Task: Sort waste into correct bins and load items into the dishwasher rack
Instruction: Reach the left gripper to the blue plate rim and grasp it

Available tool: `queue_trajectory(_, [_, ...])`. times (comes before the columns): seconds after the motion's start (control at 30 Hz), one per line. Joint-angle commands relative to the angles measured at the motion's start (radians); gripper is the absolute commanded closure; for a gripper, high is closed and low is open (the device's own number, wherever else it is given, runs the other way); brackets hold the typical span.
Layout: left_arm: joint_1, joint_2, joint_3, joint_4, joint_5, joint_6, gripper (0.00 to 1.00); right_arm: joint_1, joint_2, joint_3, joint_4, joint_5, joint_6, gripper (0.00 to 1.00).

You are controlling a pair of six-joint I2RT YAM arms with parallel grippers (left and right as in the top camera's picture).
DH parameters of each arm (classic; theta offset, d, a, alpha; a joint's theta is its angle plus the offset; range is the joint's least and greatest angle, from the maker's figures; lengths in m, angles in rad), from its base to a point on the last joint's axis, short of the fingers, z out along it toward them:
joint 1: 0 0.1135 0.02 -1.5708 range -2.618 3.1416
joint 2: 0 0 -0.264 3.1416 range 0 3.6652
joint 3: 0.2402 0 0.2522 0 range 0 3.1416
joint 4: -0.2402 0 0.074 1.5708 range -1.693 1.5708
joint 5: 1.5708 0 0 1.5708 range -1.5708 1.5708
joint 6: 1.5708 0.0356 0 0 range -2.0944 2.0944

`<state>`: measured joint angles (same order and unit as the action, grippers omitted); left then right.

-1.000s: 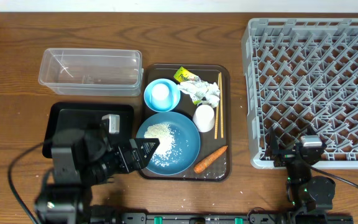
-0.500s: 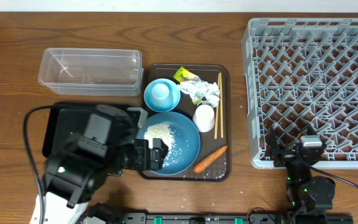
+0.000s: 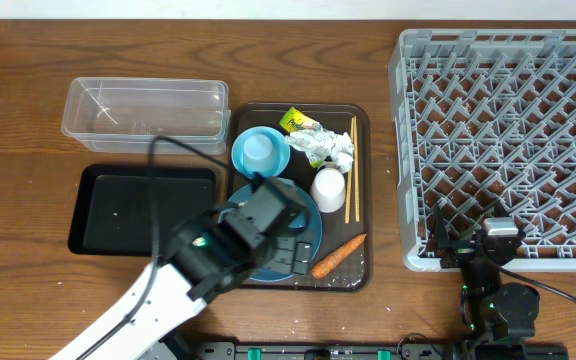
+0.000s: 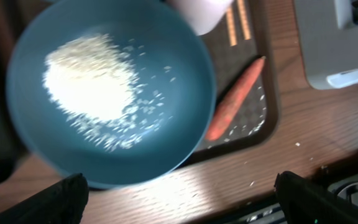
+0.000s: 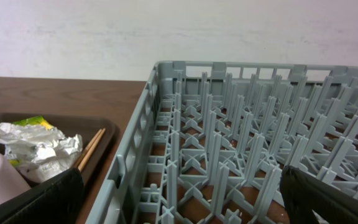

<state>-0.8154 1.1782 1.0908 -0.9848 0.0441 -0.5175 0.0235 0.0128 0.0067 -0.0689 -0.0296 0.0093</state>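
My left gripper [image 3: 290, 243] [image 4: 179, 208] hangs open above the blue plate [image 3: 310, 212] [image 4: 36, 149], nothing between its fingers. A heap of rice [image 4: 89, 84] lies on the plate; the arm hides it from overhead. The carrot [image 3: 338, 256] [image 4: 235, 96] lies right of the plate. A white cup [image 3: 328, 188], the chopsticks [image 3: 351, 170], crumpled paper [image 3: 332, 148] and the yellow-green wrapper [image 3: 296, 122] sit further back. The light-blue bowl [image 3: 240, 160] holds another cup [image 3: 259, 150]. My right gripper [image 3: 483, 237] [image 5: 182, 202] stands open at the grey rack's [image 3: 503, 140] [image 5: 229, 124] front edge.
All the tableware and waste sits on a dark brown serving tray [image 3: 360, 125]. A clear tub [image 3: 145, 113] stands at the back left and a black tray [image 3: 118, 205] in front of it. Cables run along the table's front edge.
My left arm has swung right, from over the black tray to above the blue plate. The right arm has not moved.
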Motion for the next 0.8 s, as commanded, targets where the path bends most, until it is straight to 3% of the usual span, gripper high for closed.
queue_trajectory(0.0, [-0.038, 0.056, 0.017, 0.035, -0.026, -0.02, 0.02, -0.005, -0.001, -0.001, -0.004, 0.003, -0.014, 0.01])
queue_trajectory(0.27, [-0.075, 0.201, 0.014, 0.046, -0.026, -0.029, 0.02, -0.005, -0.001, -0.001, -0.004, 0.003, -0.014, 0.01])
queue_trajectory(0.43, [-0.081, 0.306, 0.013, 0.066, 0.001, -0.153, 0.02, -0.005, -0.001, -0.001, -0.004, 0.003, -0.014, 0.01])
queue_trajectory(0.57, [-0.081, 0.378, 0.013, 0.099, 0.057, -0.158, 0.02, -0.005, -0.001, -0.001, -0.004, 0.003, -0.014, 0.01])
queue_trajectory(0.77, [-0.081, 0.455, 0.013, 0.205, 0.018, -0.158, 0.04, -0.005, -0.001, -0.001, -0.004, 0.003, -0.014, 0.01])
